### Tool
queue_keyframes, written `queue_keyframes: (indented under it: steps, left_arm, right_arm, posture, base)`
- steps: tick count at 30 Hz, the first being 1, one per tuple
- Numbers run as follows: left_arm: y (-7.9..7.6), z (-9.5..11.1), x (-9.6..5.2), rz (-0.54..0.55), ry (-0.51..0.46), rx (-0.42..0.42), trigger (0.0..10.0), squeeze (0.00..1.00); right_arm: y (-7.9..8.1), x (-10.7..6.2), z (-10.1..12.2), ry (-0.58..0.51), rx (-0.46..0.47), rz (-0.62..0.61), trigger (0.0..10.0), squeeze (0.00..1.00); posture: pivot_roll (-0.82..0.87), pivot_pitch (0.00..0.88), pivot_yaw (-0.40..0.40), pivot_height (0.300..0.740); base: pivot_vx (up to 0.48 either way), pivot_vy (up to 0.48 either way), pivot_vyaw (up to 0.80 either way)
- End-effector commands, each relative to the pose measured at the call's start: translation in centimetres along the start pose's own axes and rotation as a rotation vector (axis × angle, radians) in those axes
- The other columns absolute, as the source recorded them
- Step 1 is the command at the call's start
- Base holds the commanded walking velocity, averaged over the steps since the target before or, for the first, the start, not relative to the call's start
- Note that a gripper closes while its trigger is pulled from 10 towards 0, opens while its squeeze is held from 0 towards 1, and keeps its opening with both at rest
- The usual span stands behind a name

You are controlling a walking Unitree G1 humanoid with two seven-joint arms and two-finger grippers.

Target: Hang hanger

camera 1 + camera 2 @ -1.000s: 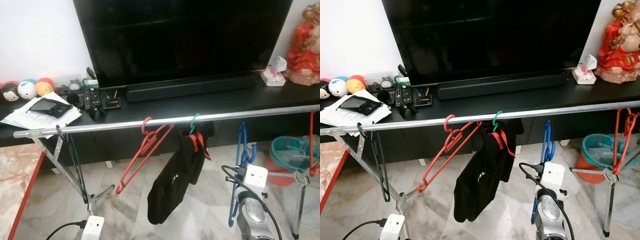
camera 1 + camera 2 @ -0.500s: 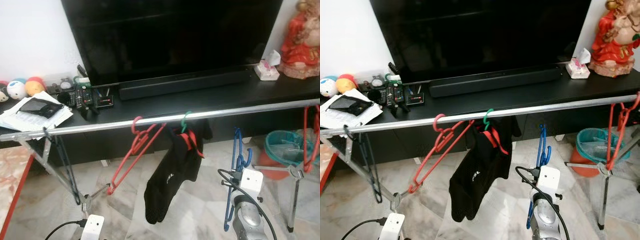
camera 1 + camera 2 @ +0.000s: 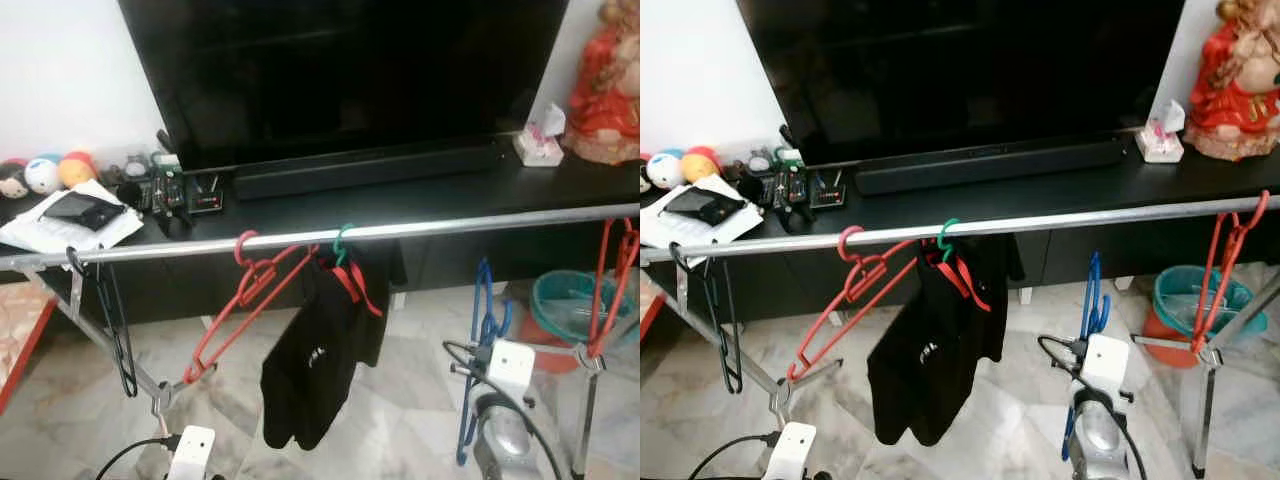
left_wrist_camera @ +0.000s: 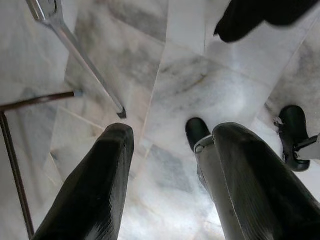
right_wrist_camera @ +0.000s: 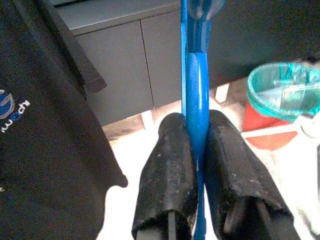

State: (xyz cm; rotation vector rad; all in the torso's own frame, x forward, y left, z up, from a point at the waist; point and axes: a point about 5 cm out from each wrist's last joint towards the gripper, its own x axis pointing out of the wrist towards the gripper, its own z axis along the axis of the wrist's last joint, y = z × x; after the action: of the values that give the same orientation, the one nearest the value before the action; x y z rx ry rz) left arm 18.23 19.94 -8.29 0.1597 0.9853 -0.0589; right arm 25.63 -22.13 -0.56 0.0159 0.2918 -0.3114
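Red hangers (image 3: pixel 240 305) on the rail (image 3: pixel 450 226): two
Blue hangers (image 3: pixel 480 350): one
Black hangers (image 3: pixel 115 320): one
Black garments (image 3: pixel 310 370): one

The blue plastic hanger (image 5: pixel 194 85) runs past the wrist picture's top edge, its hook cut off there.

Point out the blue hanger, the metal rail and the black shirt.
blue hanger (image 5: pixel 196 85): right wrist view, its shaft just above the gripper fingers.
metal rail (image 3: pixel 480 224): left eye view, bare stretch right of the shirt.
black shirt (image 3: pixel 930 360): right eye view, middle of the hanging cloth.
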Motion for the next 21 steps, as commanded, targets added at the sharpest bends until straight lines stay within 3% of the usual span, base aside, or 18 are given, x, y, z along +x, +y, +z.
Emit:
queue_keyframes:
  steps: [1, 13, 21]
  left_arm:
    - [0.8, -0.6, -0.2, 0.016, 0.02, 0.024, 10.0, 0.0]
    - [0.8, -0.6, -0.2, 0.023, 0.018, 0.012, 10.0, 0.0]
    - [0.8, -0.6, -0.2, 0.026, 0.015, 0.011, 10.0, 0.0]
  right_arm:
    - [1.0, 0.0, 0.2, -0.005, 0.013, 0.023, 10.0, 0.0]
    - [1.2, 0.4, 1.0, -0.035, 0.015, 0.03, 10.0, 0.0]
    - [1.1, 1.8, 3.3, -0.09, -0.006, 0.044, 10.0, 0.0]
  posture:
    - [-0.18, 0.0, 0.065, 0.74]
    - [-0.18, 0.0, 0.065, 0.74]
    - [-0.18, 0.0, 0.066, 0.74]
  base:
    - [0.0, -0.259, 0.0]
    - [0.0, 0.0, 0.0]
    - [0.0, 0.0, 0.0]
